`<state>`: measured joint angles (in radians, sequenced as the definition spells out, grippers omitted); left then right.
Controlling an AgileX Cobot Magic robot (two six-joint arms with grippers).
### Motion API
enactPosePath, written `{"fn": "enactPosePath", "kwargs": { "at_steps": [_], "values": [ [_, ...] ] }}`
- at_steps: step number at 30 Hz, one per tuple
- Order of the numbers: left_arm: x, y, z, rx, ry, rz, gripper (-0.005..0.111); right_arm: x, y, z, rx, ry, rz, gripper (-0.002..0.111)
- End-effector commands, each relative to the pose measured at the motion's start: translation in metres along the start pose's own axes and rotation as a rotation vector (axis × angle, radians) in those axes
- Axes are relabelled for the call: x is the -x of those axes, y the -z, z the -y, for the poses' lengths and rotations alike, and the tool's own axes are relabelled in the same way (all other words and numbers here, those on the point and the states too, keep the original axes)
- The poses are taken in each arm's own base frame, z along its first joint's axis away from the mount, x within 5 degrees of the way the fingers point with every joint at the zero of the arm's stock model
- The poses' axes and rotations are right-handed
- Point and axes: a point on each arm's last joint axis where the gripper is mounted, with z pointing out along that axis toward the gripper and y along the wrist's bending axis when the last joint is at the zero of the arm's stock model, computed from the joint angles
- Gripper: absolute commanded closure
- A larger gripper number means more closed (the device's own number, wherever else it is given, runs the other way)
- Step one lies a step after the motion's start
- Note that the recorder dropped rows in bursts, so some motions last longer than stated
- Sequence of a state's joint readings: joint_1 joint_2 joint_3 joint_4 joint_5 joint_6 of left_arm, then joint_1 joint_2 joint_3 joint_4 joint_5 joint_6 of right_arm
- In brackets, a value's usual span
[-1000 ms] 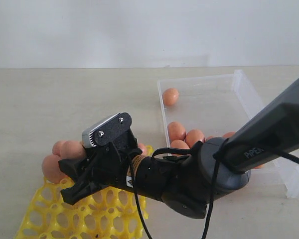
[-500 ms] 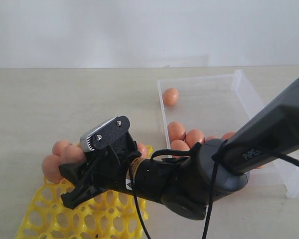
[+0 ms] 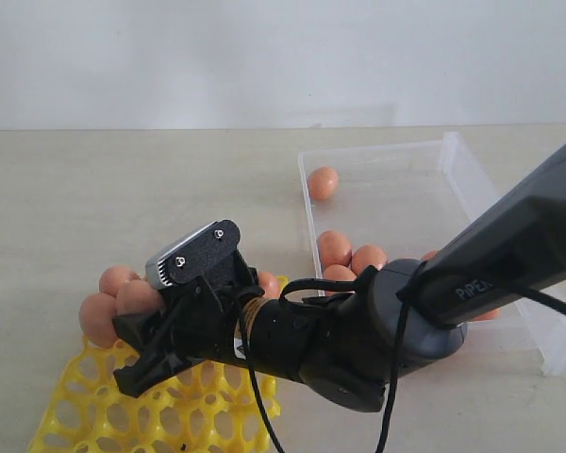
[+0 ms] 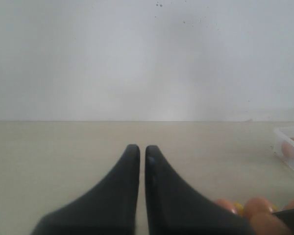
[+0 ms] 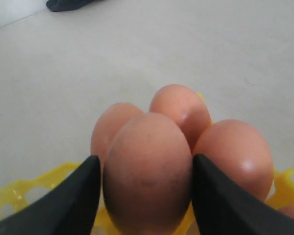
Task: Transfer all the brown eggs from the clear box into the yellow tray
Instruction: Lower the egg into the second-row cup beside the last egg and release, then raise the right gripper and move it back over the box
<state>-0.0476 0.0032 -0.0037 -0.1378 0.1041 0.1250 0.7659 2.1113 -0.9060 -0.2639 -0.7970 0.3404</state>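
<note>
white letters on the right arm (image 3: 476,286) read "piper". over the yellow tray (image 5: 290,182), the right gripper (image 5: 146,161) has one brown egg (image 5: 147,186) between its jaws, fingers against both its sides; whether they squeeze or merely flank it i cannot tell. three more eggs (image 5: 235,152) sit just behind it. the exterior and left wrist views show the clear box (image 3: 467,165) beside the tray, with eggs inside it — and only the left wrist view shows the left gripper (image 4: 138,152), pinched together on nothing.

Left pincer (image 4: 141,149) closed, right pincer (image 5: 145,159) angled down
</note>
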Motion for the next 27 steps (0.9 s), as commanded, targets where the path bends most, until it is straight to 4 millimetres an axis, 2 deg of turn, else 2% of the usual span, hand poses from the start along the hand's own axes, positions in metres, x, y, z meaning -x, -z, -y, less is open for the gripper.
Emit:
{"fn": "enactPosePath", "kwargs": {
  "at_steps": [1,10,12,14,17,19,21,23,25,27],
  "values": [
    [-0.001,0.0,0.0,0.003,-0.003,0.003,0.103,0.004,0.0,-0.002,0.01,0.007,0.012,0.058],
    [-0.001,0.0,0.0,0.003,-0.003,-0.001,0.103,0.011,0.003,-0.003,0.005,-0.002,-0.006,0.058],
    [-0.001,0.0,0.0,0.003,-0.003,-0.001,0.103,0.018,0.005,-0.005,0.011,0.002,0.019,0.058],
    [-0.001,0.0,0.0,0.003,-0.003,-0.001,0.103,0.033,0.011,-0.008,0.019,0.009,0.064,0.058],
    [-0.001,0.0,0.0,0.003,-0.003,-0.001,0.103,0.067,0.026,-0.016,0.03,0.03,0.149,0.059],
    [-0.001,0.0,0.0,0.003,-0.003,-0.001,0.103,0.092,0.042,-0.02,0.005,0.069,0.186,0.07],
    [-0.001,0.0,0.0,0.003,-0.003,-0.001,0.103,0.112,0.06,-0.019,-0.093,0.146,0.157,0.09],
    [-0.001,0.0,0.0,0.003,-0.003,-0.001,0.103,0.121,0.076,-0.01,-0.217,0.226,0.075,0.108],
    [-0.001,0.0,0.0,0.003,-0.003,-0.001,0.103,0.127,0.092,0.006,-0.32,0.301,-0.001,0.108],
    [-0.001,0.0,0.0,0.003,-0.003,-0.001,0.103,0.127,0.11,0.029,-0.432,0.29,-0.049,0.108]
  ]
}}
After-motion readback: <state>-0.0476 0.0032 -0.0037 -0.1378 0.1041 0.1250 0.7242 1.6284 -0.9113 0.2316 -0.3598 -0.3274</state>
